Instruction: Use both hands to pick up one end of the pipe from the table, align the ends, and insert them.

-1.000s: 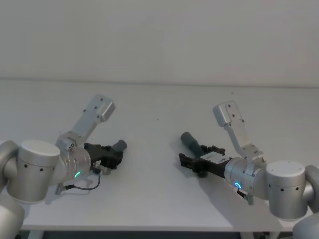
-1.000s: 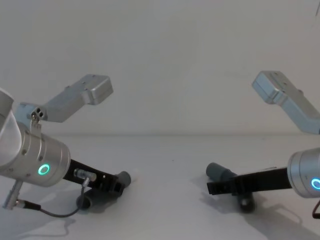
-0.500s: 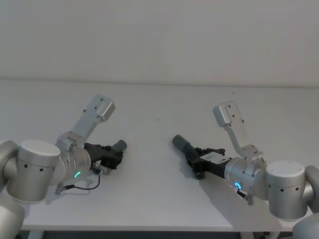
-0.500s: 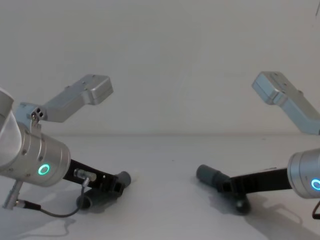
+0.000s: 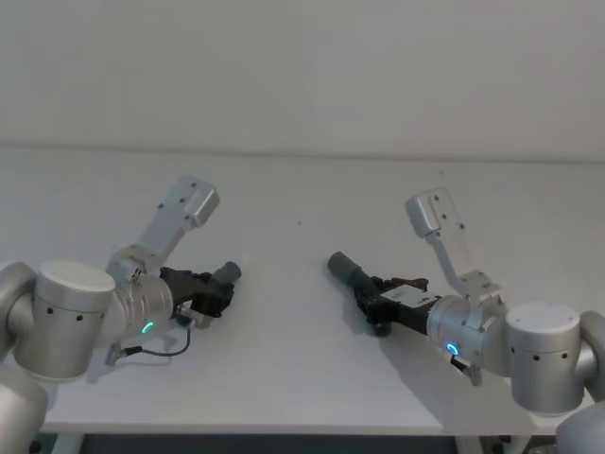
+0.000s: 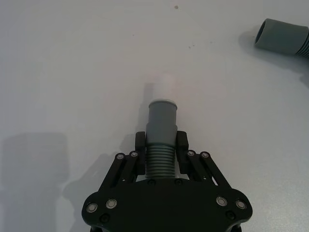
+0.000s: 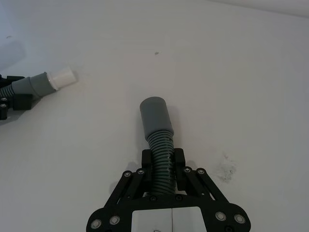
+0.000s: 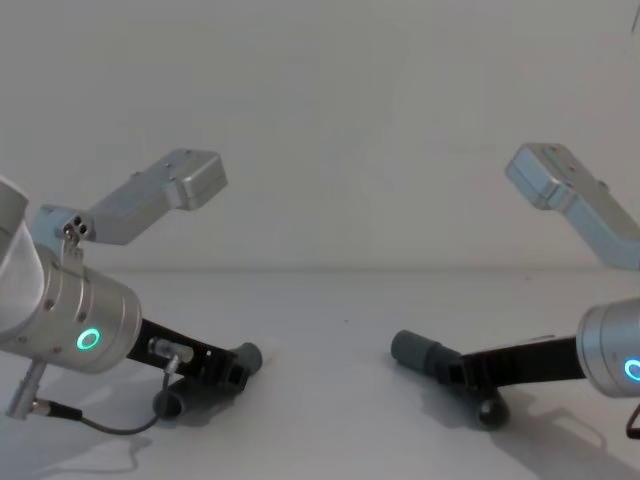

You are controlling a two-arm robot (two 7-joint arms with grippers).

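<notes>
Head view: two pipe pieces sit low at the white table [image 5: 302, 189], well apart, with bare surface and one small dark speck [image 5: 299, 225] in the gap between them. The left gripper [image 5: 210, 293] is clamped on the ribbed body of the left pipe piece [image 5: 227, 274], whose grey cuff [image 6: 162, 123] ends in a white tip [image 6: 164, 86]. The right gripper [image 5: 371, 299] is clamped on the ribbed body of the right pipe piece [image 5: 345, 269], and both pieces angle inward.
</notes>
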